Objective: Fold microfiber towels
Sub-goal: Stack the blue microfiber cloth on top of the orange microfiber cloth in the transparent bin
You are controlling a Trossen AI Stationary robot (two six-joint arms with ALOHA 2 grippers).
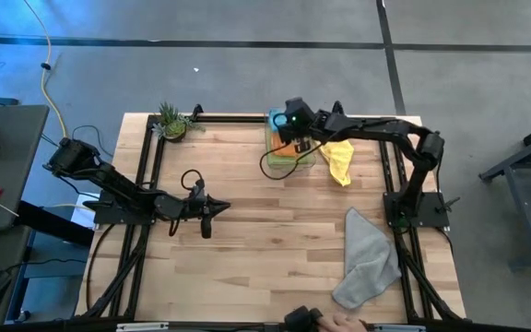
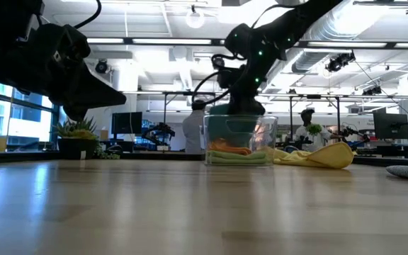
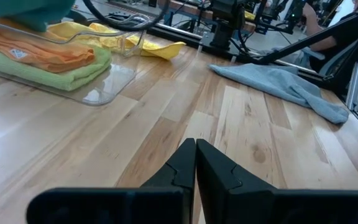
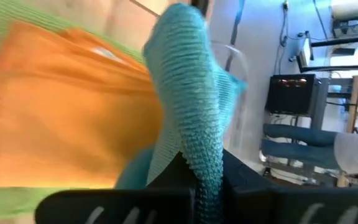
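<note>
The teal blue towel [image 4: 188, 106] lies closest to the lens in the right wrist view, a ribbed fold rising straight from between the right gripper [image 4: 201, 177]'s jaws, which are pressed together on it. That gripper [image 1: 293, 124] hangs over the clear plastic bin [image 1: 289, 152] at the far edge of the tabletop [image 1: 265, 231], the cloth lifted above the bin's contents.

Five towels can be counted. Two lie folded and stacked inside the bin: the orange towel [image 3: 42, 53] on top, the lime green towel [image 3: 55, 74] under it. The teal one is the third, pinched in the right jaws over that stack. The fourth, the yellow towel [image 1: 338, 160], lies crumpled on the wood just beside the bin, on its right-arm side. The fifth, the grey towel [image 1: 367, 263], is spread loosely with wrinkles at the near right part of the tabletop, well apart from the bin.

There is one bin and one small potted plant [image 1: 171, 122], which stands at the far left corner.

The left gripper [image 1: 208, 214] hangs over the bare wood on the left side, its jaws pressed together and holding nothing, well apart from every towel.

Two people [image 2: 307, 127] show in the room behind the tabletop.
</note>
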